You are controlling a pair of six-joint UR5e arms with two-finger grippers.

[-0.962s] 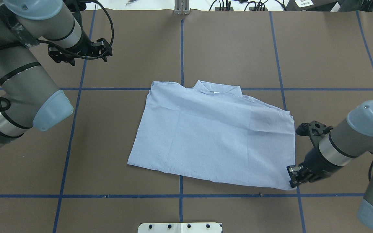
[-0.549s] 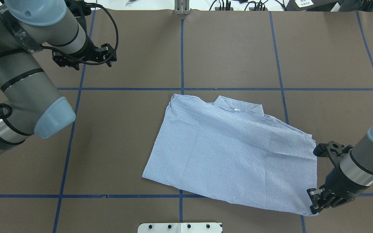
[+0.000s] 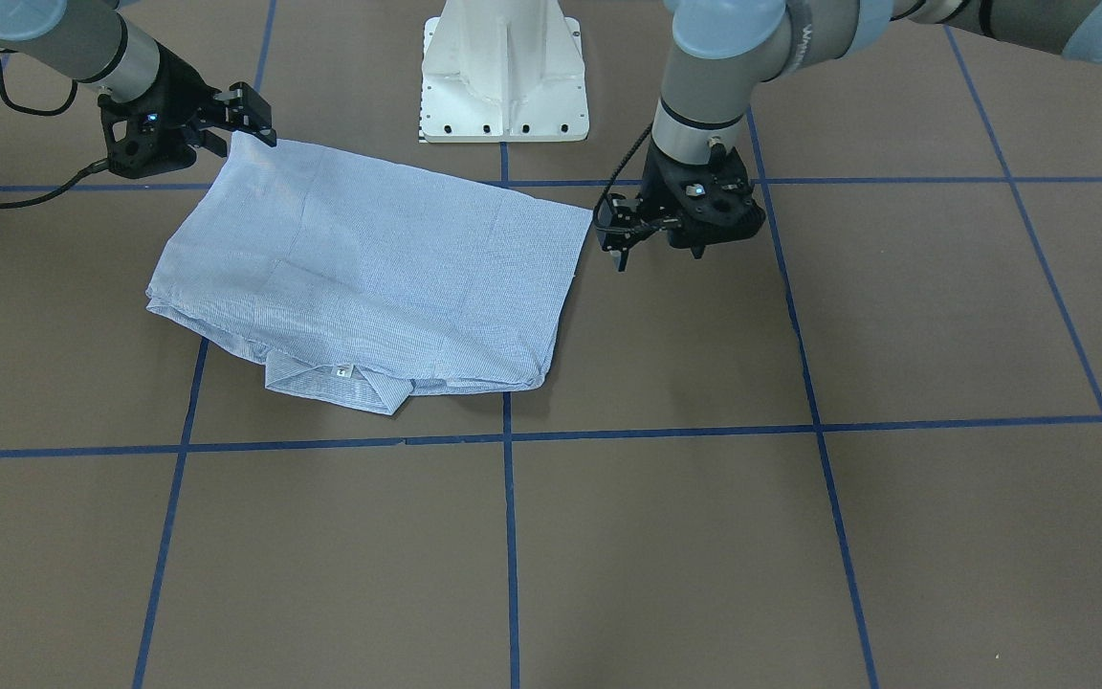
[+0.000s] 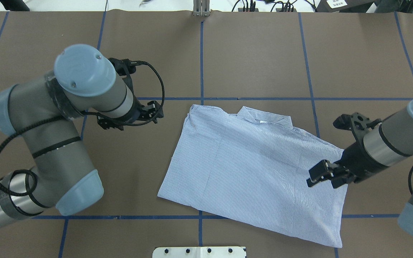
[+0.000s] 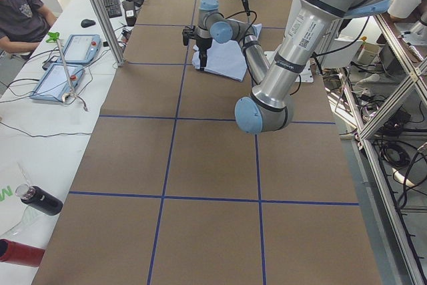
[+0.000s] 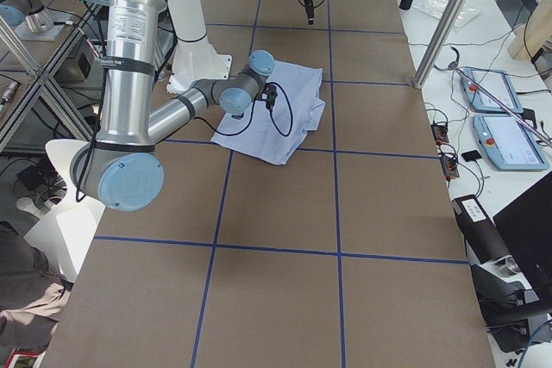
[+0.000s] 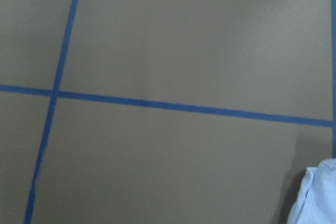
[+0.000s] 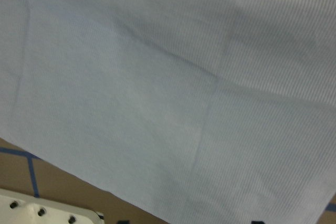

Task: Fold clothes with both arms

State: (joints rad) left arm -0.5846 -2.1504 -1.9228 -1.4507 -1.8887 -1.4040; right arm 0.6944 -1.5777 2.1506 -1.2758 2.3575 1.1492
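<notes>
The light blue-and-white striped shirt (image 4: 249, 168) lies folded flat on the brown table, collar (image 4: 264, 116) and small white neck label (image 3: 344, 371) at its far edge. My right gripper (image 4: 314, 175) hovers over the shirt's right part, open and holding nothing; it also shows in the front view (image 3: 250, 120). My left gripper (image 4: 158, 111) points down beside the shirt's far left corner, a little apart from it, and looks open and empty (image 3: 613, 239). The left wrist view shows only a shirt corner (image 7: 320, 198). Cloth (image 8: 157, 87) fills the right wrist view.
Blue tape lines (image 4: 201, 61) grid the table. The white pedestal base (image 3: 503, 77) stands at the robot's edge, close to the shirt's near side. Cables and gear (image 4: 264, 5) lie beyond the far edge. A seated person (image 5: 23, 11) and tablets (image 5: 67, 65) are off the table.
The right gripper dragged the shirt right and toward the robot by its corner, then let go and moved up over the cloth. The left arm swung in to the shirt's left edge.
</notes>
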